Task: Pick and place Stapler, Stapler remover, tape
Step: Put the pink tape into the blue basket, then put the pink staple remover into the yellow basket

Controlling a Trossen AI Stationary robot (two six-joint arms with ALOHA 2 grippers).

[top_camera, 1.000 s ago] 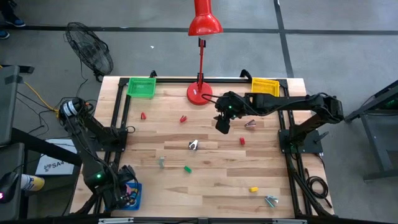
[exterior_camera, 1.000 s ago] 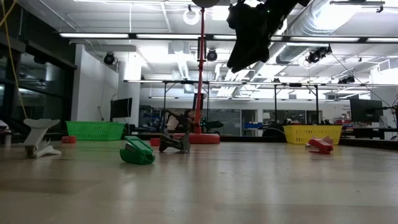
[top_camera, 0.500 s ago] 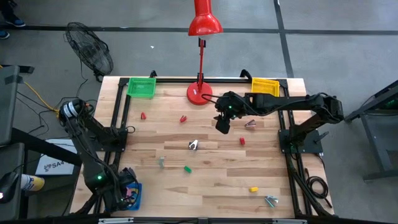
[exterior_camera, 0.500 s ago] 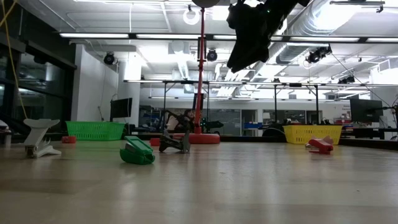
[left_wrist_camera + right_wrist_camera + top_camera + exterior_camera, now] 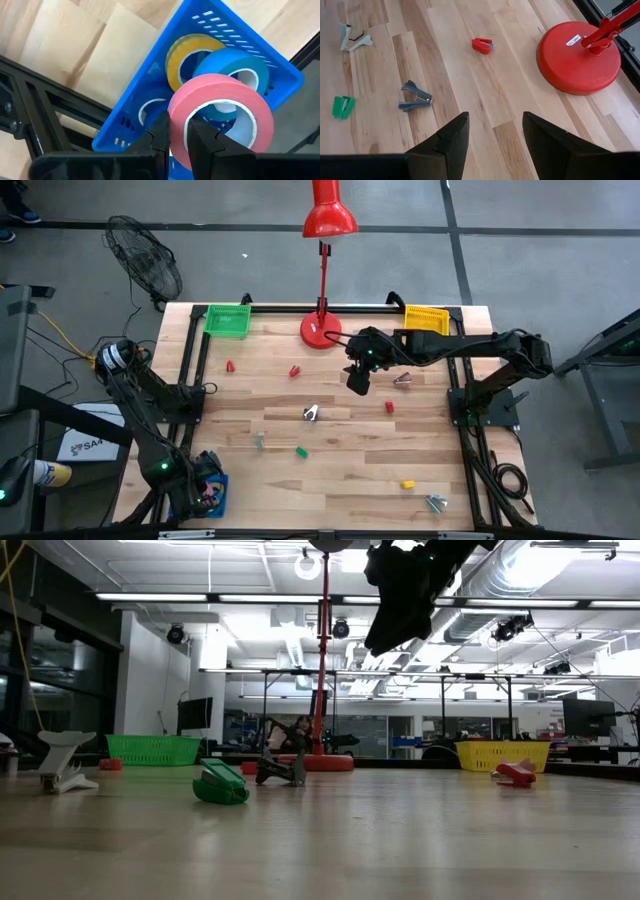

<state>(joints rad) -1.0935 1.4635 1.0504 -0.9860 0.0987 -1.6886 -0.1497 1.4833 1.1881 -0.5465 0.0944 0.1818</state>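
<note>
The left tool (image 5: 175, 137) hung over the blue basket (image 5: 280, 70) at the near-left corner of the counter (image 5: 330, 480), its fingers drawn narrow and pinched on the wall of a pink tape roll (image 5: 220, 107). One finger sat inside the roll's pale core hole and the other outside it, so the ring lay roughly flat just ahead of the tool. Directly behind the pink roll, inside the basket, lay a blue tape roll (image 5: 240, 67) and a yellow tape roll (image 5: 187, 50), the blue one overlapping the yellow. Another pale ring showed low in the basket beside the fingers, though too much of it was hidden to say which roll it was.

The right tool (image 5: 492, 135) was raised above the middle of the counter's far half, near the round base of the red lamp (image 5: 577, 57). Its fingers stood partly apart with nothing between them. Below and ahead of it on the bare wood lay a small red stapler (image 5: 483, 45), a dark grey staple remover (image 5: 413, 96), a green stapler (image 5: 342, 106) and a white staple remover (image 5: 351, 37), all well apart from that tool and from each other.

From above, more small pieces were scattered over the counter: a yellow stapler (image 5: 408, 484) toward the near right, and a pale remover (image 5: 437, 502) just beside it. A green basket (image 5: 228, 321) and a yellow basket (image 5: 427, 318) sat along the far edge, either side of the lamp.
</note>
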